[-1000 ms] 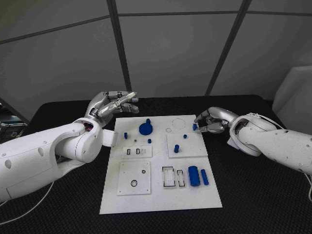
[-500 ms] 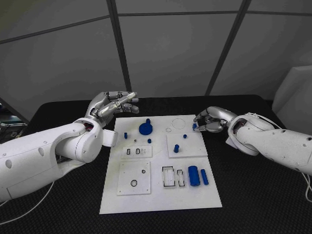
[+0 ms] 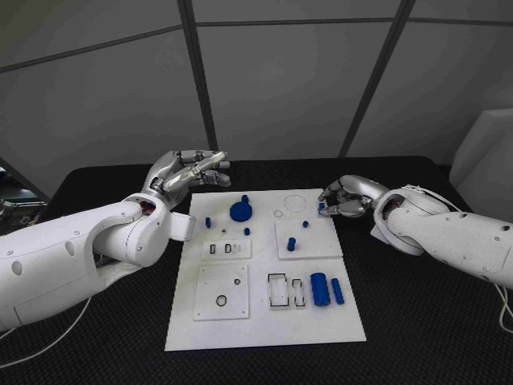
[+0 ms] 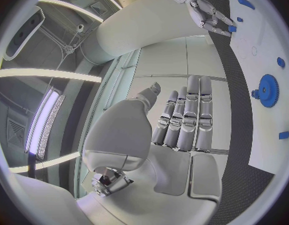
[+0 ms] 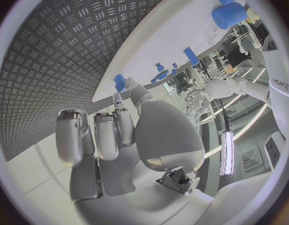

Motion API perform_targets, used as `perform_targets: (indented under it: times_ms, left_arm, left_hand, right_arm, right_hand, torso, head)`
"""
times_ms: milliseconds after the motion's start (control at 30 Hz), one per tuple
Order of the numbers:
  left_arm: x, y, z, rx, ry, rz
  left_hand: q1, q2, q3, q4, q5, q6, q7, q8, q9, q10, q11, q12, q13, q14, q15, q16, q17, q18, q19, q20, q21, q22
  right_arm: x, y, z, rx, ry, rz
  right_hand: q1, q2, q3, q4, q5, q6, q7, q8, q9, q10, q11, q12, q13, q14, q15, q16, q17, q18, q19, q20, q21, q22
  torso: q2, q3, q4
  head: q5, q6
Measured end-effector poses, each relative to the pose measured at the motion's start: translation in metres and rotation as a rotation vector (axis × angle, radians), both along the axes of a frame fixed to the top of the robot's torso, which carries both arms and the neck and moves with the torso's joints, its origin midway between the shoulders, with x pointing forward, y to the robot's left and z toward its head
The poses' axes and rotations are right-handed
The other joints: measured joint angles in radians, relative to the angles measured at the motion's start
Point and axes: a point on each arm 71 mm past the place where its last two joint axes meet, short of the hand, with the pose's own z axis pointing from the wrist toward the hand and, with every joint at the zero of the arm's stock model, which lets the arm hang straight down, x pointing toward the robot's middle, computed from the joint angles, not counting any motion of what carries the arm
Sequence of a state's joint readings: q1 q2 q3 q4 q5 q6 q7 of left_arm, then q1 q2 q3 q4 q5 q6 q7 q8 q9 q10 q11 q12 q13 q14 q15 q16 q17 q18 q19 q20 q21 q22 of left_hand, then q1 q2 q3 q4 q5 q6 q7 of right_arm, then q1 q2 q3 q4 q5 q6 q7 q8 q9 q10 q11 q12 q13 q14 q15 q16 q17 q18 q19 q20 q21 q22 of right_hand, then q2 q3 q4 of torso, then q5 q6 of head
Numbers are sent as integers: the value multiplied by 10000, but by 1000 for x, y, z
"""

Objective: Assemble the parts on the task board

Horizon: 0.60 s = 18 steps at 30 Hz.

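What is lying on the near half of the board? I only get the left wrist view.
Observer: A thick blue cylinder and a thin blue cylinder lie side by side at the near right of the task board.
Operator: And on the near left?
Observer: A white square plate with a small dark ring on it.
Operator: Is the right hand gripping that small part?
Observer: In the right wrist view, the right hand has its thumb tip on the small blue part at the board's edge. I cannot tell whether it grips it.
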State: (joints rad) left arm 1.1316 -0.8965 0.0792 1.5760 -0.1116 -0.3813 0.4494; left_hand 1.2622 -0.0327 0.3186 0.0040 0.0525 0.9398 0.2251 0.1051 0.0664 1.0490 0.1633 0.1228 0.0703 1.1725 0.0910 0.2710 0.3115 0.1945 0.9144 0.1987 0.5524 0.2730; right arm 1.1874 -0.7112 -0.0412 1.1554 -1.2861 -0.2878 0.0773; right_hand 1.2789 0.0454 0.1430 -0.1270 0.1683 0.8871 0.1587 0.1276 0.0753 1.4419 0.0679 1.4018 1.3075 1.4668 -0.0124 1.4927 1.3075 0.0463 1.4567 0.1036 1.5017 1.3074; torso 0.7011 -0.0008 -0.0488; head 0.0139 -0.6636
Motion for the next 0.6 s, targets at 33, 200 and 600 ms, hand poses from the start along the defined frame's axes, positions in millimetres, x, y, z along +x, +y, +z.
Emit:
perform_targets:
  times_ms: [33,200,600]
  left_arm:
    - [0,0,0,-1,2,-3]
    - [0,0,0,6,23,-1]
    - [0,1,-1,20,63,8]
  left_hand:
    - [0,0,0,0,0,0,0,0,0,0,0,0,0,0,0,0,0,0,0,0,0,0]
    - [0,0,0,0,0,0,0,0,0,0,0,0,0,0,0,0,-1,-1,0,0,0,0]
    - [0,0,0,0,0,0,0,0,0,0,0,0,0,0,0,0,-2,0,0,0,0,1]
  right_arm:
    - [0,0,0,-10,6,-5]
    - [1,0,-1,-100,76,-38]
    - [2,2,-3,-280,239,4]
  right_hand:
    - [0,-1,0,0,0,0,0,0,0,0,0,0,0,0,0,0,0,-1,0,0,0,0]
    - [1,-1,0,0,0,36,-36,49,-1,-1,0,0,0,0,0,0,0,-1,0,0,0,0]
    - [-40,39,55,0,-47,234,-16,84,-2,-1,0,0,0,0,0,0,-1,0,-1,0,0,-1]
  torso:
    - [0,0,0]
    - [0,2,0]
    - [0,4,2]
  head:
    - [1,-12]
    - [13,-57]
    - [45,-96]
